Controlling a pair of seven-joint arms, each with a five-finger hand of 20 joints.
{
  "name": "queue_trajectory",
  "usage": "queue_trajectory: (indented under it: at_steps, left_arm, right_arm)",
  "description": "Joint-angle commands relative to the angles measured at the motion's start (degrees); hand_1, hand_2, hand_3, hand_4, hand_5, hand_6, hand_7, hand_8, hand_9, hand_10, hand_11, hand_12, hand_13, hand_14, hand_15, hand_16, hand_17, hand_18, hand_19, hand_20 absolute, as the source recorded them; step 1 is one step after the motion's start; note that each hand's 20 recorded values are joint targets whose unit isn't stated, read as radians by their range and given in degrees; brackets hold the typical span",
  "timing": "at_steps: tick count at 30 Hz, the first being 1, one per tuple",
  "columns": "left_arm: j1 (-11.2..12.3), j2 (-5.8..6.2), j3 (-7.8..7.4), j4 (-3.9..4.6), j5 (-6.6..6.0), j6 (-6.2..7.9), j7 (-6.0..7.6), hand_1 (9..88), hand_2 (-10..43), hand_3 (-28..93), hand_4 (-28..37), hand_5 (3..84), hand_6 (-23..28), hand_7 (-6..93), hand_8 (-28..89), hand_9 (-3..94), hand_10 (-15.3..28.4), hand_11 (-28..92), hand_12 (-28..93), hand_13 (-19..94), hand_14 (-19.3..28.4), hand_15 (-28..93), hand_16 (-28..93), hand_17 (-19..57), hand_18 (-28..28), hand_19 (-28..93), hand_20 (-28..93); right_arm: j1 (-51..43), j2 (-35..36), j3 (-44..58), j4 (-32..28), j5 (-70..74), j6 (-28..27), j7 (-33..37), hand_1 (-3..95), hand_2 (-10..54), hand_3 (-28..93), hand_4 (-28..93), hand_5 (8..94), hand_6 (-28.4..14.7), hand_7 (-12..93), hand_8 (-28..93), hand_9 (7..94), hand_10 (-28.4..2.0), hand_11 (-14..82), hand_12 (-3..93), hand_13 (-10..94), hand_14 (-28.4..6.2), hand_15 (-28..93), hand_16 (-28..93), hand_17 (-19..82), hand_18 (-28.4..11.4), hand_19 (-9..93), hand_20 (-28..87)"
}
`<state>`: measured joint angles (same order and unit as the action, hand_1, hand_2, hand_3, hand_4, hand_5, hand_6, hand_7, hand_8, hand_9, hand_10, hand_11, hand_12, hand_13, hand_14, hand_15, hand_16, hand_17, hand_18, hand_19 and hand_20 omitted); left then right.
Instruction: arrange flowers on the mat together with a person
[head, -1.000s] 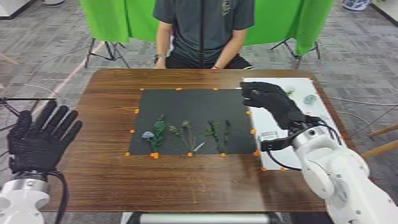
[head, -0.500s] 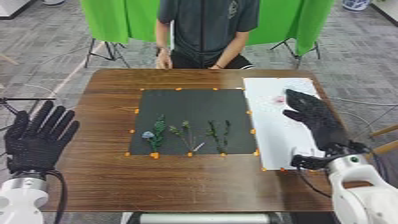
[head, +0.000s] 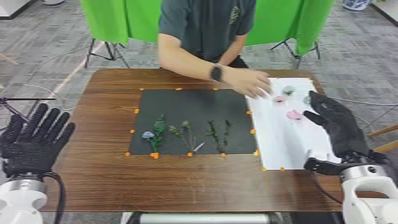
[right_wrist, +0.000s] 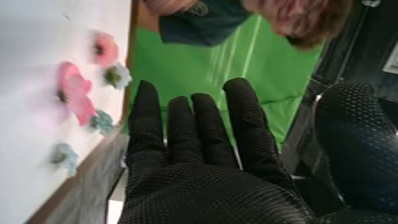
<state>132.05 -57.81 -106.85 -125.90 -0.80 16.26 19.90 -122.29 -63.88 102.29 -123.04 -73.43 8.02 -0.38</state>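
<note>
Head view, step: looks like the person's turn at the flower heads; person's hand (head: 247, 82) over the white board's (head: 306, 142) 11 o'clock corner.
Next move: probably hold off until that arm clears, then pinch one head and set it by a bare stem on the black mat (head: 191, 107).
Right hand (head: 338, 122): fingers extended, nothing held, at the board's 3 o'clock edge.
Left hand (head: 34, 150): open, empty, on the mat's 8 to 9 o'clock side, well apart.
Large pink flower (head: 295, 115): on board, 9 to 10 o'clock from right hand, near.
Small pink flower (head: 279, 99): 10 o'clock, farther off, nearer the person's hand.
Blue flower (head: 148, 135): on mat, 9 o'clock from right hand, beside green sprigs (head: 185, 133).
Right wrist view, right hand: fingers straight, palm bare, touching no flower.
Pink flowers: both on board beside the hand, apart from it.
Teal flowers (right_wrist: 101, 122): same board, closer to the glove.
Risk: closing in now could bump the person's arm; petals look light, may skid.
</note>
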Motion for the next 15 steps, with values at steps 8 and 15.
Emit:
queue_trajectory:
  at_steps: [8,15]
  left_arm:
    - [-0.3,-0.36,0.70,0.51,1.55,-0.57,-1.31,27.1,14.9,70,-28.3,41.1,7.3,13.2,-11,38.0,14.0,20,6,29,14.2,24,-5,-4.4,12.5,27,10]
    - [-0.2,-0.50,0.54,0.44,1.56,-0.39,-1.41,26.9,15.1,70,-28.3,41.2,7.3,13.3,-11,38.0,14.1,20,6,29,14.1,24,-5,-4.5,12.5,27,10]
  right_arm:
    - [-2.2,-3.7,4.4,-3.0,-0.2,-1.9,-0.3,15.2,11.1,81,-26,30.4,-4.1,14,-11,26.7,-12.5,5.2,8.1,23,-7.9,12,1,14,-10.3,29,6]
    - [-4.1,-4.9,6.1,-4.7,-0.5,-2.8,-0.2,15.6,10.8,82,-26,29.6,-4.6,14,-11,26.7,-12.4,5.1,8.3,23,-7.3,12,1,14,-10.4,29,6]
